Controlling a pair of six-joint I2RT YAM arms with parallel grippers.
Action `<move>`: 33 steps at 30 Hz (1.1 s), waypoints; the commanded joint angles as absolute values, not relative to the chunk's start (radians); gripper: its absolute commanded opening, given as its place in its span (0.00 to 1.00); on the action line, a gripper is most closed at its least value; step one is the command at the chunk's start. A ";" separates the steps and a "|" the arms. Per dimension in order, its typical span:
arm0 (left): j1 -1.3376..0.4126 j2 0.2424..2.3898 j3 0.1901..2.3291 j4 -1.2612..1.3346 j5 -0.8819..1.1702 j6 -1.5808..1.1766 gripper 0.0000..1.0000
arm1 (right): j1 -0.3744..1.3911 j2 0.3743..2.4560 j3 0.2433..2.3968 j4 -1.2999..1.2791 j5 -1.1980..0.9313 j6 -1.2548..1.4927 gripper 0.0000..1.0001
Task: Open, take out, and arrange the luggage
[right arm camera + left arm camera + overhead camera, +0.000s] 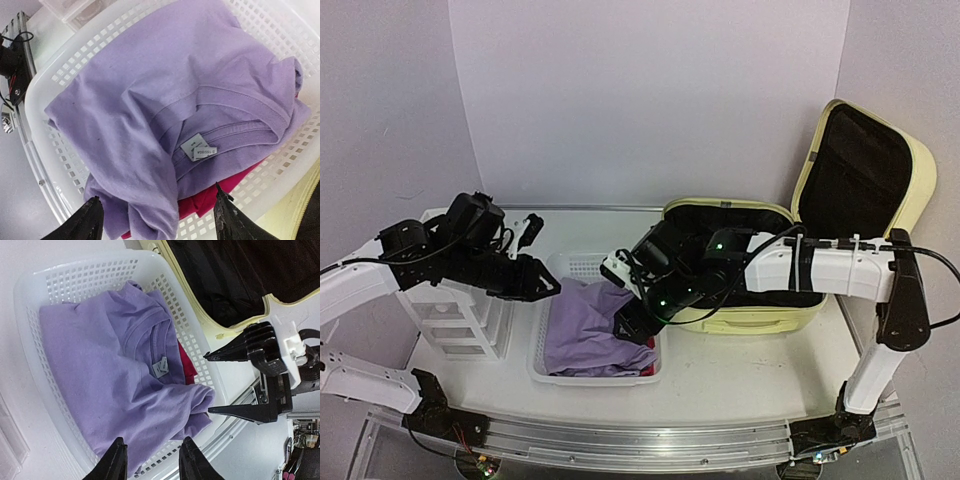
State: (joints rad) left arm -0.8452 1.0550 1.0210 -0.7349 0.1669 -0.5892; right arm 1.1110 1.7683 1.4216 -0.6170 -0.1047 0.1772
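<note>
Got the luggage (750, 320) lying open on the right half of the table (740, 385), with the lid (918, 165) tipped up at the back right and black lining in both halves. Pretty much the biggest thing there.

Right up against its left side, a white mesh basket (582, 266). Can't tell if actually touching. Inside, a purple shirt (582, 335) bunched on top of something red (186, 365), with only a sliver of the red poking out on the luggage side. Neck label (199, 148) of the shirt facing up, easy to spot from the right wrist view. Further left, a white drawer unit (460, 320) near the table edge.

Right jaws: spread wide, pointing down over the basket's near right corner, pinching nothing. From the left wrist view, one tip just beside a fold of the shirt. No way to say whether it's in contact.

Left jaws: parted too, though narrower than the right ones, and also empty. Hanging over the basket's left rim, aimed across at the shirt.

Right arm (825, 265) reaching leftward across the front of the luggage, left arm (470, 265) stretched out above the drawer unit.
</note>
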 commanded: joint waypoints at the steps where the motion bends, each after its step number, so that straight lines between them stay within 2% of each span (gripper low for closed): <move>1: -0.847 1.078 1.120 -0.736 0.086 -0.537 0.37 | 1.101 1.716 1.464 -0.613 0.000 0.170 0.75; 2: -0.847 1.069 1.135 -0.729 0.072 -0.528 0.39 | 1.099 1.701 1.466 -0.609 0.013 0.164 0.76; 4: -0.847 1.034 1.162 -0.711 0.026 -0.501 0.49 | 1.086 1.655 1.470 -0.605 0.049 0.145 0.79; 6: -0.847 0.965 1.197 -0.688 -0.028 -0.462 0.59 | 1.063 1.600 1.472 -0.606 0.099 0.132 0.86; 7: -0.847 0.936 1.220 -0.678 -0.056 -0.438 0.64 | 1.046 1.566 1.469 -0.606 0.118 0.127 0.95; 8: -0.846 0.906 1.243 -0.671 -0.082 -0.402 0.69 | 1.027 1.533 1.467 -0.607 0.132 0.127 0.98; 11: -0.847 0.832 1.332 -0.668 -0.139 -0.295 0.77 | 0.928 1.423 1.477 -0.657 0.167 0.153 0.98; 14: -0.846 0.769 1.420 -0.672 -0.195 -0.199 0.82 | 0.858 1.318 1.527 -0.746 0.297 0.140 0.98; 22: -0.846 0.633 1.531 -0.672 -0.368 -0.069 0.88 | 0.859 1.105 1.636 -0.768 0.432 -0.040 0.98; 33: -0.846 0.621 1.560 -0.688 -0.371 -0.070 0.89 | 0.857 1.043 1.624 -0.741 0.487 -0.076 0.98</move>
State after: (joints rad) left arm -0.8433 0.6247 1.5276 -0.6979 -0.3550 -0.0868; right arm 0.8558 1.0378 1.6382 -0.7536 0.4580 -0.0566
